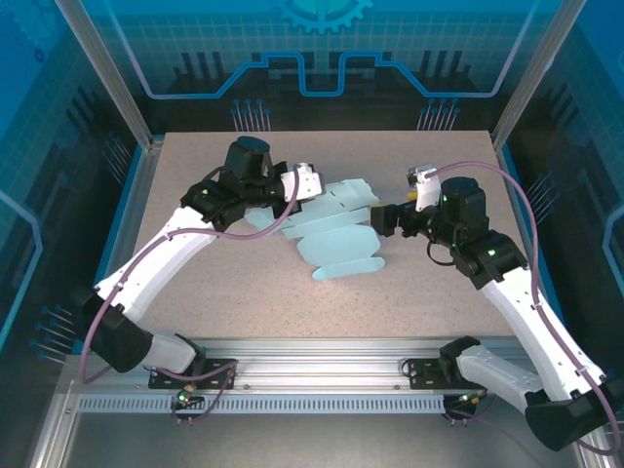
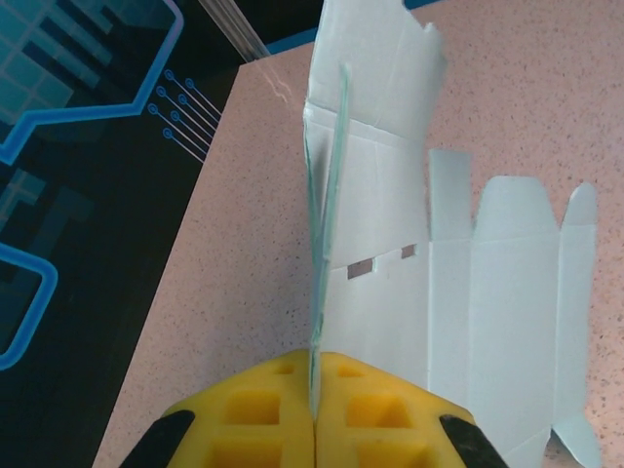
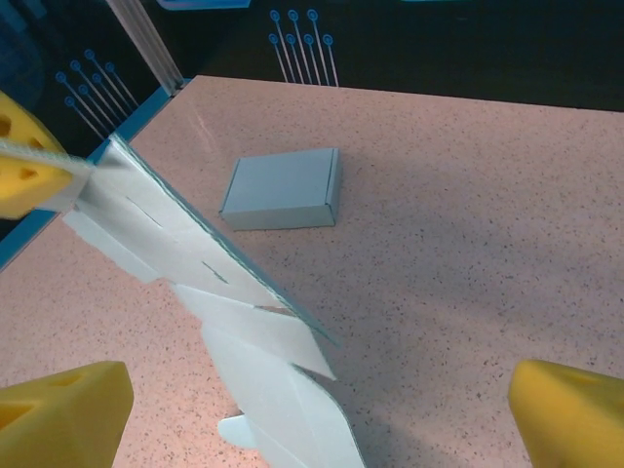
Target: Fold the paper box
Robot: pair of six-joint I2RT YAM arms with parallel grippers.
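Observation:
The paper box (image 1: 336, 229) is a flat pale-blue blank held up in the air over mid-table. My left gripper (image 1: 292, 190) is shut on its edge. In the left wrist view its yellow pads (image 2: 263, 409) pinch the thin upright sheet, and the rest of the blank (image 2: 507, 283) spreads flat to the right. My right gripper (image 1: 385, 216) hovers at the blank's right end, open and holding nothing. In the right wrist view its yellow fingertips (image 3: 58, 419) stand wide apart, and the blank's panels and flaps (image 3: 263, 331) hang below, between them.
A finished, closed pale-blue box (image 3: 283, 188) sits on the table beyond the blank, towards the left arm. The speckled tabletop (image 1: 419, 292) has free room in front and at the far right. Frame posts and blue walls (image 1: 136, 107) bound the table.

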